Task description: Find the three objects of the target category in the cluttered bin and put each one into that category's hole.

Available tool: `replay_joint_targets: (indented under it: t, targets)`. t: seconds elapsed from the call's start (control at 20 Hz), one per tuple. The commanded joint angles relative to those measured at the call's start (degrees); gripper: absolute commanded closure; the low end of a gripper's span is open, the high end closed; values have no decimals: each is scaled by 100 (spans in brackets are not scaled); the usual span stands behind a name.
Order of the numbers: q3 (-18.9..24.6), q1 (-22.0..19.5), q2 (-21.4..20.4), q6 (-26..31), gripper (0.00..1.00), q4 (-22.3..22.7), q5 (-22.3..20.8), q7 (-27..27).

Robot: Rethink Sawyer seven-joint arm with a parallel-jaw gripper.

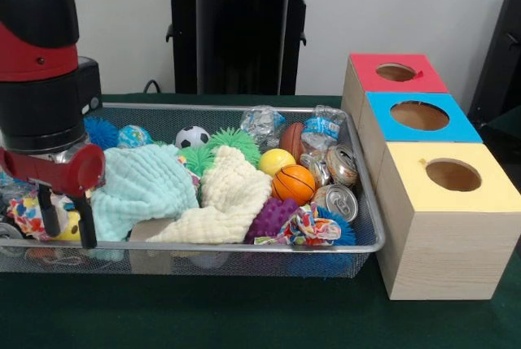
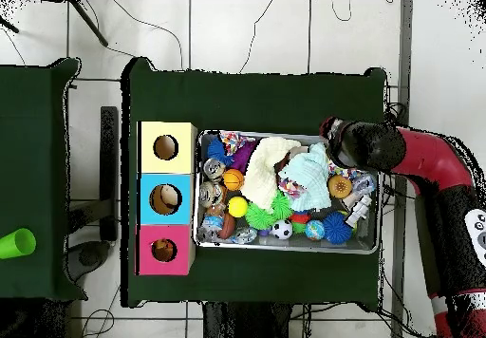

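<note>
The wire-mesh bin (image 1: 244, 247) lies across the green table, full of clutter; it also shows in the overhead view (image 2: 285, 247). My gripper (image 1: 67, 223) hangs over the bin's left end in the front view, its two black fingers (image 1: 85, 227) apart and holding nothing. No plush animal shows plainly. A tan-brown patch (image 1: 151, 229) peeks out between the cloths, and I cannot tell what it is. The red-topped box with its round hole (image 1: 396, 72) stands farthest back in the row of boxes to the right of the bin, and it shows in the overhead view (image 2: 164, 251) too.
A mint cloth (image 1: 142, 186) and a cream cloth (image 1: 232, 194) cover much of the bin. Around them lie a basketball (image 1: 293, 182), a yellow ball (image 1: 275, 160), a green hairy ball (image 1: 232, 144), a purple spiky ball (image 1: 273, 217) and cans (image 1: 338, 198). The blue box (image 1: 419, 115) and the yellow box (image 1: 453, 175) stand beside the red one.
</note>
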Motion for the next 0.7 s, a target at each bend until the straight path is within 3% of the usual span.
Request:
replay_joint_targets:
  t: [0.05,0.7]
  targets:
    - [-34,-376,573,-213,0,465,-210,-1226]
    - [-121,-375,528,-635,0,787,-339,-847]
